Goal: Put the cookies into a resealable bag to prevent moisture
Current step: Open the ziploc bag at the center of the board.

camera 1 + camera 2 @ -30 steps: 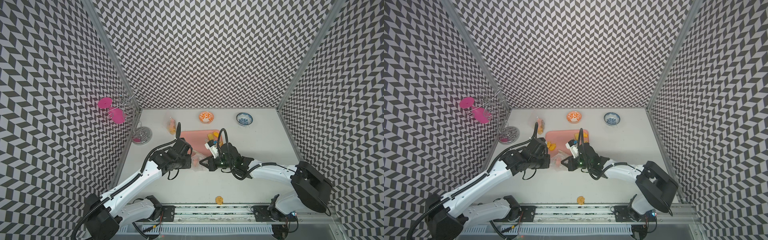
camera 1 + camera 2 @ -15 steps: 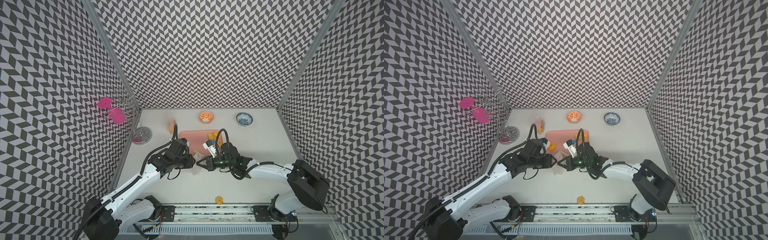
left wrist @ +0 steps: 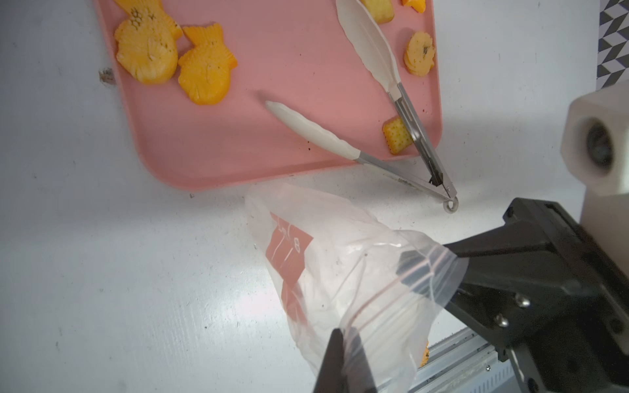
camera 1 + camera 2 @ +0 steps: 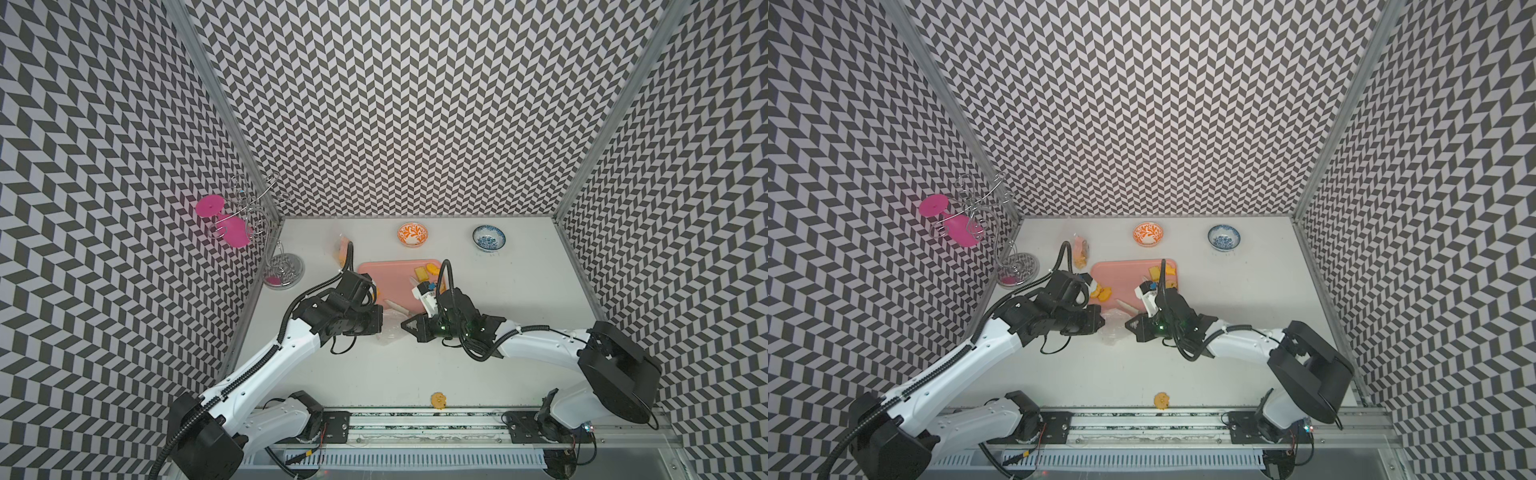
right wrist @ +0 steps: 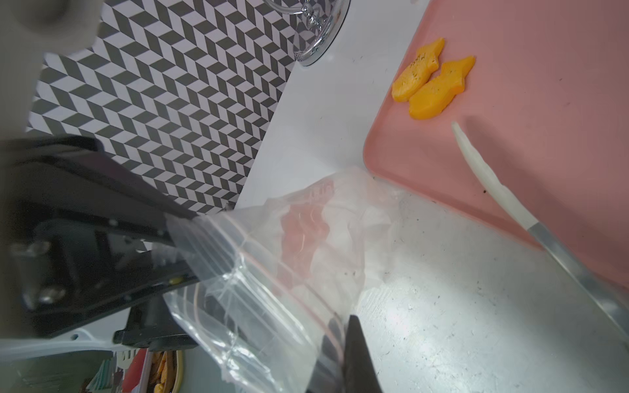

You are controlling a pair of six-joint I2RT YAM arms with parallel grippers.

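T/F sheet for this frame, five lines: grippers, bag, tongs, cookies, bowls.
1. Both the left gripper and the right gripper pinch the bag's mouth. True.
2. The bag is full. False: it looks empty; the cookies lie on the tray.
3. The right gripper holds the tongs. False: they lie open, partly on the tray.
4. One cookie lies alone, off the tray. True.
5. Both bowls are blue. False: one orange bowl, one blue bowl.
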